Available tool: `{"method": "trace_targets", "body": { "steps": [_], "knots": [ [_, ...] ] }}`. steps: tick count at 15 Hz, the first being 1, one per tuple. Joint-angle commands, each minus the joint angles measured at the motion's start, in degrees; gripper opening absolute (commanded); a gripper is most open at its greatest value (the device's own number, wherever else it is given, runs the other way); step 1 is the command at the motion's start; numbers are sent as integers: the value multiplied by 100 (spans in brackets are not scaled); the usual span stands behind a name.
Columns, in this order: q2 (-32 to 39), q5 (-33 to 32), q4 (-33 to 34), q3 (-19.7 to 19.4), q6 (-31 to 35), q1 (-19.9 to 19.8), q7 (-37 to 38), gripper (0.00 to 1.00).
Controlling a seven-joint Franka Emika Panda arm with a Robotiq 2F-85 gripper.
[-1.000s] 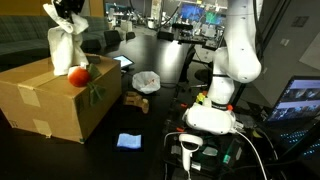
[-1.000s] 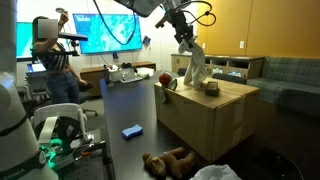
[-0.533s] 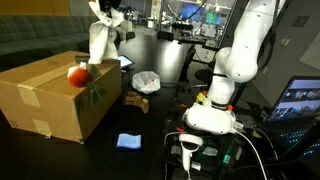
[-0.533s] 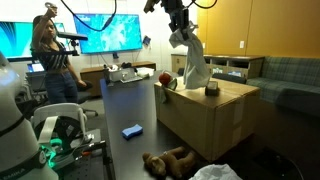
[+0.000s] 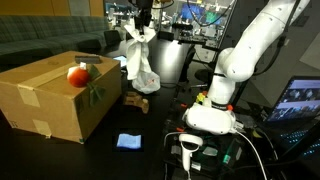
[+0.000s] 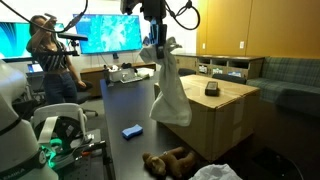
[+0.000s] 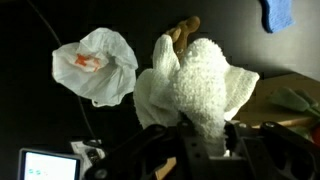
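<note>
Where the arm reaches out past the box, the pincer [image 5: 143, 24] is shut narrow on the top end of one white cloth [image 5: 138, 62]. The cloth hangs below it in a long limp fold. Both exterior views show the cloth in the air, touching nothing and clear of the box top. In an exterior view its lower end [image 6: 172, 110] shows in front of the box's near corner. In the wrist view the cloth fills the middle, bunched up against the pincer.

Count of things about it:
- Cardboard box [image 5: 55, 100], one. Flaps shut, so nothing inside can be seen.
- Red round fruit [image 5: 76, 73], one, resting on the box lid near its edge.
- Small dark object [image 6: 211, 88], one, also on the lid. Too small to name.
- White bag [image 7: 95, 62], one, mouth open. Something orange-red lies in it, and no more can be made out.
- Brown plush toy [image 6: 170, 160], one, lying low beside the box. In the wrist view it peeks out behind the cloth.
- Blue pad [image 5: 129, 141], one, flat on the dark worktop [image 6: 125, 105], well apart from the cloth.

In the wrist view the bag sits just beside the hanging cloth, and the two are apart.
</note>
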Motion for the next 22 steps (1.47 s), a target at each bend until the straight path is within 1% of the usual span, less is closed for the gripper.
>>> {"method": "trace_targets", "body": {
  "steps": [1,5,10,13,16,19,22],
  "knots": [
    [-136,408,-440,25,-78,-63,-664,4],
    [234,591,-647,49,-72,46,-1520,4],
    [1100,503,-593,350,65,290,-2361,4],
    [1518,537,-634,512,403,397,-2837,4],
    [1778,675,-725,655,770,471,-3315,4],
    [1880,1028,-933,762,1282,487,-3672,4],
    [1921,1748,-1196,837,1828,496,-4256,4]
  ]
}}
